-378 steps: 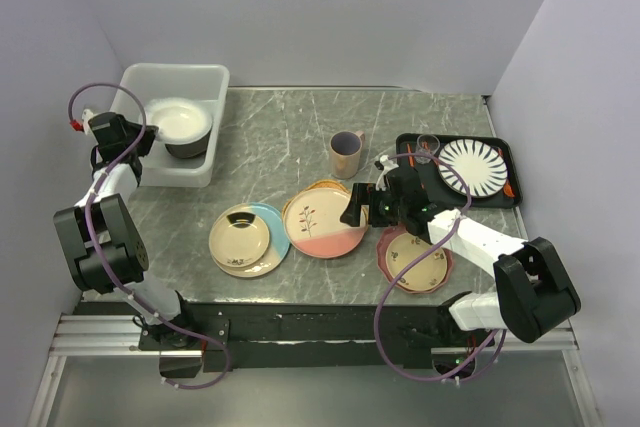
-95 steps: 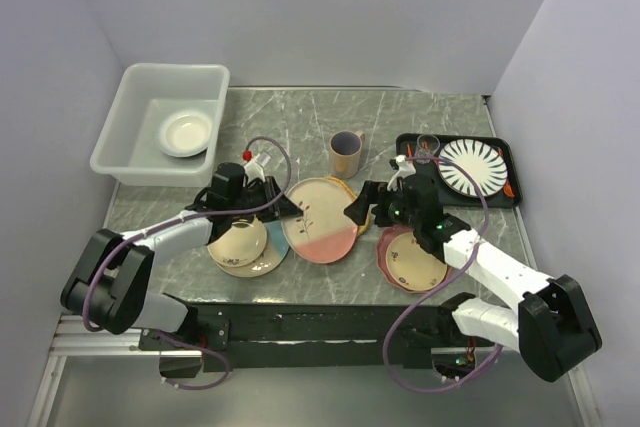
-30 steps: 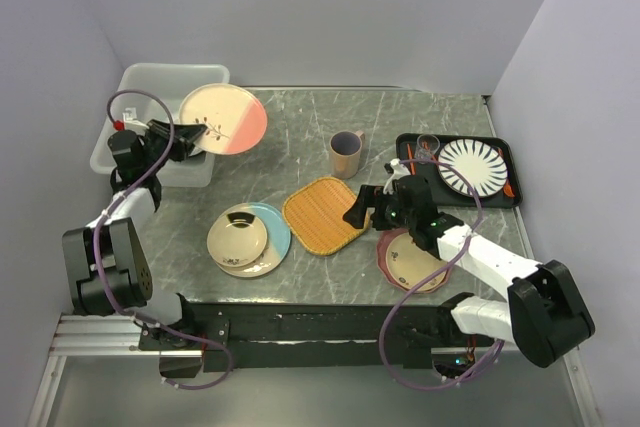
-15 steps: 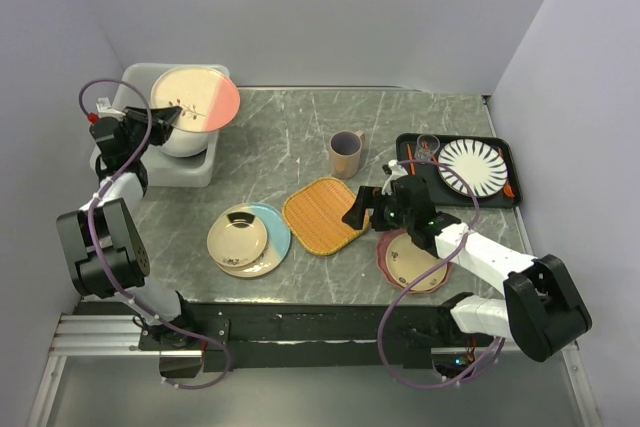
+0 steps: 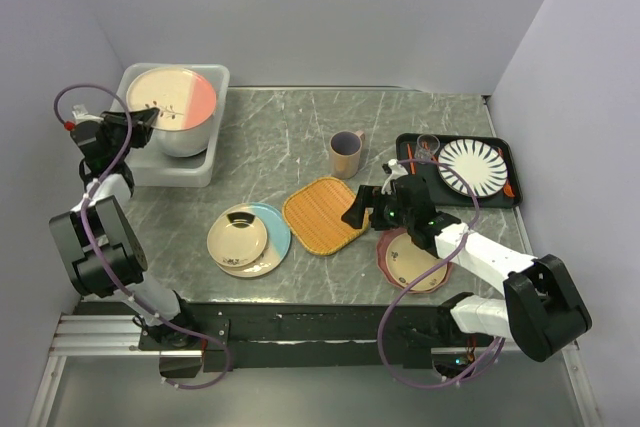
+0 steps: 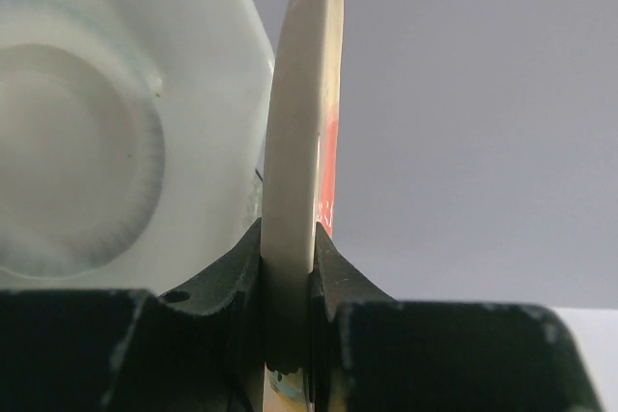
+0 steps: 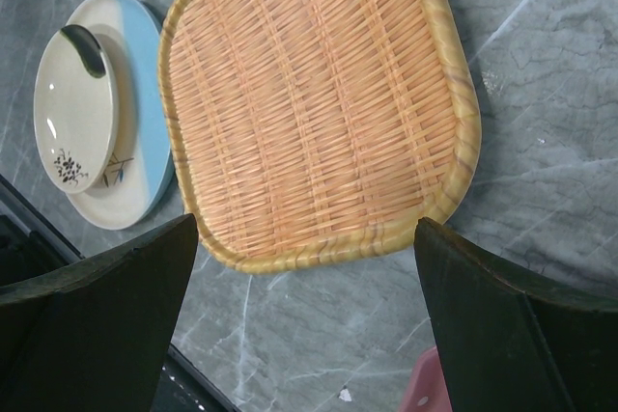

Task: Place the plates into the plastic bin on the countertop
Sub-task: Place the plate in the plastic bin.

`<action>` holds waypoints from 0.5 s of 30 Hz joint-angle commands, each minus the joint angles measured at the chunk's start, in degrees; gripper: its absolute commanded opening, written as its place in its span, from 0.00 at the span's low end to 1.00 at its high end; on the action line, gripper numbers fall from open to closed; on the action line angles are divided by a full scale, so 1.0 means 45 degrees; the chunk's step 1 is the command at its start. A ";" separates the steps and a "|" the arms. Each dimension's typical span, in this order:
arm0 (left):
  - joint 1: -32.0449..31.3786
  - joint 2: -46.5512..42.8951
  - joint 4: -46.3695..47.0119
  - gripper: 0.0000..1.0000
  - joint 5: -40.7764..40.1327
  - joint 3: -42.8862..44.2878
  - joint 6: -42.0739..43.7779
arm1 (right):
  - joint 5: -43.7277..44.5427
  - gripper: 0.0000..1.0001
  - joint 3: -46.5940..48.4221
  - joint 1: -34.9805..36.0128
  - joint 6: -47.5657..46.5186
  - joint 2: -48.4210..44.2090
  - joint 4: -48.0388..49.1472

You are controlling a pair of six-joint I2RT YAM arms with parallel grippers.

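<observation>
My left gripper (image 5: 143, 118) is shut on the rim of a cream-and-pink plate (image 5: 172, 98) and holds it tilted over the translucent plastic bin (image 5: 218, 82) at the back left. In the left wrist view the plate (image 6: 299, 123) stands edge-on between my fingers, with a white plate (image 6: 68, 156) in the bin below. A small cream floral plate (image 5: 238, 235) lies on a cream-and-light-blue plate (image 5: 272, 231) near the front. A pink dotted plate (image 5: 412, 262) lies at the front right. My right gripper (image 5: 357, 212) is open and empty above a woven tray (image 7: 314, 108).
A beige mug (image 5: 346, 153) stands mid-counter. A black tray (image 5: 502, 152) at the right holds a white plate with black stripes (image 5: 472, 166) and a small glass. The orange woven tray (image 5: 320, 213) lies on the grey marble countertop (image 5: 280, 137). Walls close in at the back, left and right.
My left gripper has carried the cream-and-pink plate from the middle of the counter up and left, over the bin. The woven tray beneath it is now uncovered. The right arm has hardly moved.
</observation>
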 commanded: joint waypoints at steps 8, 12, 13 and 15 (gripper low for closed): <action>0.0183 -0.1569 0.0655 0.01 -0.0807 0.0912 0.0692 | -0.0159 1.00 0.0536 0.0049 -0.0091 0.0186 0.0506; 0.0184 -0.1433 0.0557 0.01 -0.0983 0.0931 0.0771 | -0.0139 1.00 0.0497 0.0049 -0.0091 0.0108 0.0506; 0.0184 -0.1394 0.0499 0.01 -0.0983 0.0951 0.0791 | -0.0159 1.00 0.0478 0.0068 -0.0110 0.0128 0.0487; 0.0184 -0.1257 0.0518 0.01 -0.0925 0.1009 0.0771 | -0.0120 1.00 0.0497 0.0068 -0.0111 0.0128 0.0448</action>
